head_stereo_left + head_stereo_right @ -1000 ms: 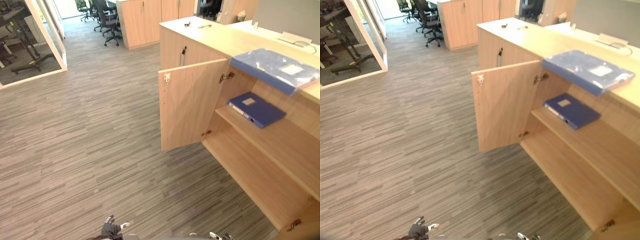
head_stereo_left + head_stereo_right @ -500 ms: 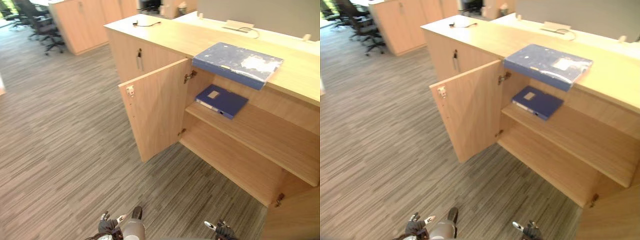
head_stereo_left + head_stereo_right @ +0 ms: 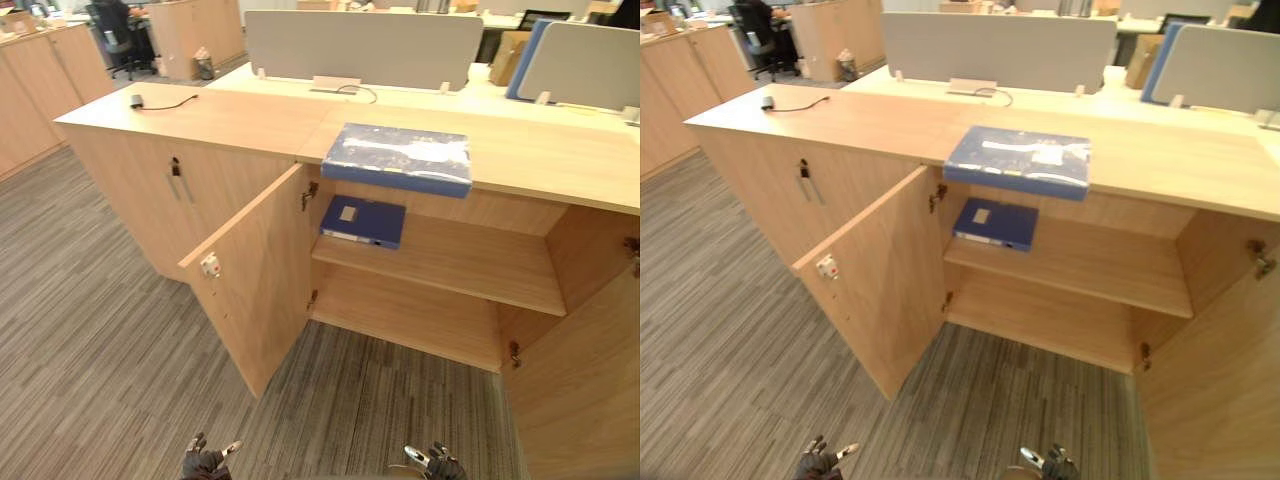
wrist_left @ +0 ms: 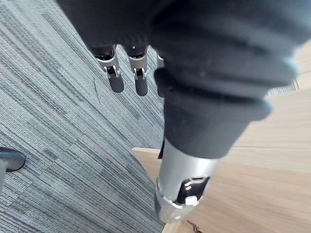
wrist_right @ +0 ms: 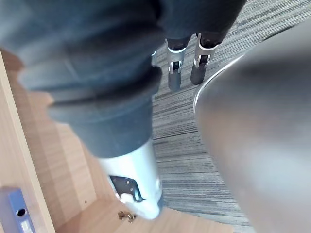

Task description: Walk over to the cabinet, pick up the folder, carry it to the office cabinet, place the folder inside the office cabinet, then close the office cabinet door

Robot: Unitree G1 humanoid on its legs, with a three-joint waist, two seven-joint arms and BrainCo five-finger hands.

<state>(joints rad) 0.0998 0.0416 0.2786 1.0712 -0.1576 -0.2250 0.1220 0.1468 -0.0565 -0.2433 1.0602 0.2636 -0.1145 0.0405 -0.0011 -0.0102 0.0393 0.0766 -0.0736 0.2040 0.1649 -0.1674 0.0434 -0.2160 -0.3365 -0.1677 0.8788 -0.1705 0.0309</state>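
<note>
A large blue folder [image 3: 400, 157] lies flat on the top of the light wooden cabinet [image 3: 230, 120], its edge jutting a little over the open compartment. Inside, a smaller dark blue folder [image 3: 363, 221] rests on the middle shelf [image 3: 450, 265]; its corner also shows in the right wrist view [image 5: 14, 213]. Both cabinet doors stand open: the left door [image 3: 255, 290] swung toward me, the right door [image 3: 585, 390] at the edge. My left hand [image 3: 203, 462] and right hand [image 3: 432, 463] hang low over the carpet, far from the folders. Their fingers [image 4: 115, 73] [image 5: 175, 73] are straight and hold nothing.
Grey desk dividers [image 3: 360, 45] and a blue one [image 3: 525, 60] stand behind the cabinet. A small black device with a cable [image 3: 150, 100] lies on the cabinet's left end. More wooden cabinets [image 3: 30, 90] and an office chair [image 3: 120, 35] are at the far left. Striped grey carpet [image 3: 90, 340] lies between me and the cabinet.
The whole view has swung right, so the open cabinet now faces me squarely and nearer. Both hands stay low and empty.
</note>
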